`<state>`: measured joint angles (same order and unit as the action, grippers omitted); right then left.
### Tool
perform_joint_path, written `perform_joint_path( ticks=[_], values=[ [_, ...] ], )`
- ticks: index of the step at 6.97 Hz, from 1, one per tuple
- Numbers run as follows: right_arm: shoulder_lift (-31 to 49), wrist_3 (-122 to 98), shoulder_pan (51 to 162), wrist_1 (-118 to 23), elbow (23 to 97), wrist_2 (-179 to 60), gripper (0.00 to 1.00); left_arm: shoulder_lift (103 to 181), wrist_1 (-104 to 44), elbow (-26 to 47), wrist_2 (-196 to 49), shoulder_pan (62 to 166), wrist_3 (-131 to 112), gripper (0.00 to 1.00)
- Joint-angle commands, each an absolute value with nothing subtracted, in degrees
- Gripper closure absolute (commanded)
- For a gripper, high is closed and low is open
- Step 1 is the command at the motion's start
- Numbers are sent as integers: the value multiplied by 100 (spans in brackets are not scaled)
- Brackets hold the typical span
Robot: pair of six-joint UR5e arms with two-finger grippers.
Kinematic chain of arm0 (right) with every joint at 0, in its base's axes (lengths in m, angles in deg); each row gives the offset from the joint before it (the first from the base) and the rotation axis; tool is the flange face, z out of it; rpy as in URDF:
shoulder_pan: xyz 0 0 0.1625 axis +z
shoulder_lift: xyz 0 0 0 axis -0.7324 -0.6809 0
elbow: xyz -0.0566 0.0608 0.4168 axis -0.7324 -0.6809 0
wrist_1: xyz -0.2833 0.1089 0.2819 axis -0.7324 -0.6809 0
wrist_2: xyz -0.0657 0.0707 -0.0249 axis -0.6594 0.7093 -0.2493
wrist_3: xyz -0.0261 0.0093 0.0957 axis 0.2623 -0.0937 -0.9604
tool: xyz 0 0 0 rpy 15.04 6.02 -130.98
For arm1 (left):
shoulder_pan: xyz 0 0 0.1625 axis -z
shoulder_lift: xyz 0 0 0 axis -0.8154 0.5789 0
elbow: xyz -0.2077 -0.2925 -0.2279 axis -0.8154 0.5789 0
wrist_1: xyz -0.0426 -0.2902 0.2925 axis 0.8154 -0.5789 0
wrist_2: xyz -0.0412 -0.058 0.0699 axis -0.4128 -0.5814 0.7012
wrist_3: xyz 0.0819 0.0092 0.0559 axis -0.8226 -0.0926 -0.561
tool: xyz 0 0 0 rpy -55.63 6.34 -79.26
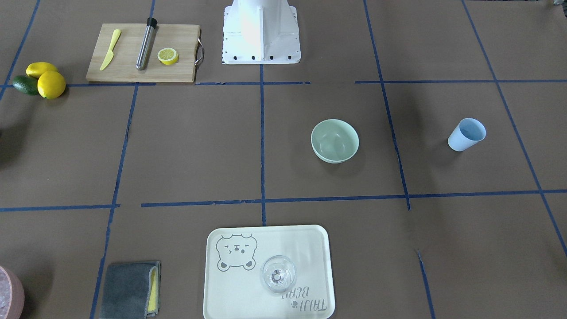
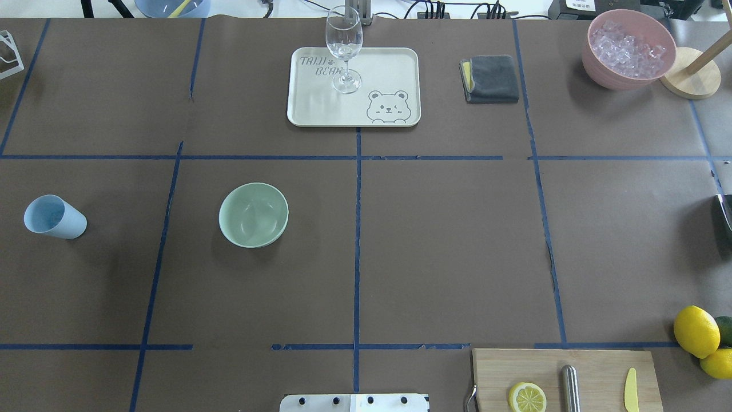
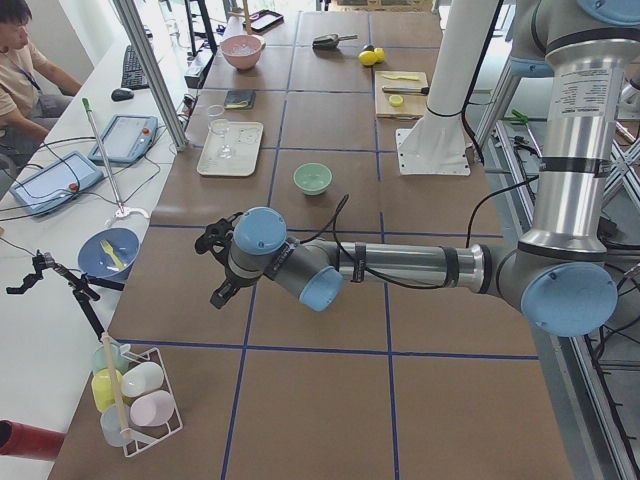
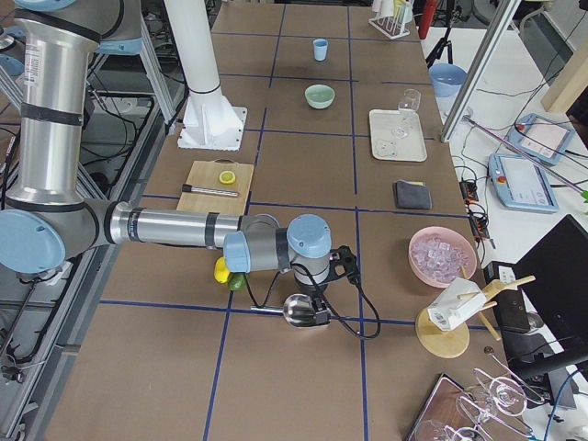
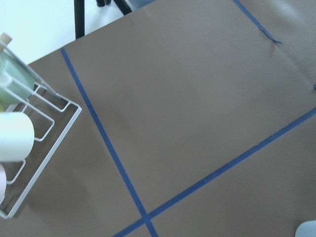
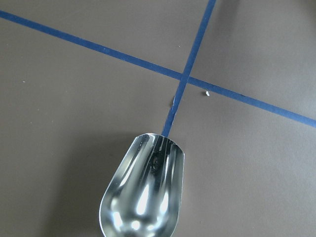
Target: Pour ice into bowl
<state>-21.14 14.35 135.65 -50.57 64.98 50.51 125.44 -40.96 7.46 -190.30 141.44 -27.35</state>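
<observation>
The pale mint-green bowl (image 2: 253,214) (image 1: 335,141) stands upright on the brown table, left of centre in the overhead view. A light blue cup (image 2: 54,216) (image 1: 466,134) stands further left. I cannot make out the ice in either. My left gripper (image 3: 212,268) hovers over the near end of the table, near the cup. It shows only in the left side view, and is open. My right gripper (image 4: 323,308) hovers at the table's other end above a metal scoop (image 6: 143,197) (image 4: 296,310). It does not grip the scoop.
A pink container of crushed ice (image 2: 629,48) sits far right. A cream tray (image 2: 394,68) carries a wine glass (image 2: 343,48), with a grey cloth (image 2: 490,78) beside it. A cutting board (image 2: 595,366), lemons (image 2: 696,331), a cup rack (image 3: 135,395) and a seated person (image 3: 25,60) are also there.
</observation>
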Motion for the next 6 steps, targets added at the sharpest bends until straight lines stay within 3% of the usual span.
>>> perform_joint_path(
  ticks=[1, 2, 4, 6],
  values=[
    [-2129, 1256, 13577, -5063, 6514, 5070, 0, 12203, -5921, 802, -18310, 13221, -936, 0],
    [-2129, 942, 13577, -5037, 6522, 5079, 0, 11643, -6934, 1055, -17520, 12458, 137, 0],
    [-2120, 904, 13568, -5010, 6505, 5088, 0, 10972, -7084, 1907, -16243, 11260, 1557, 0],
    [-2120, 904, 13568, -5010, 6496, 5088, 0, 10532, -7320, 2147, -14987, 10248, 2561, 0]
  ],
)
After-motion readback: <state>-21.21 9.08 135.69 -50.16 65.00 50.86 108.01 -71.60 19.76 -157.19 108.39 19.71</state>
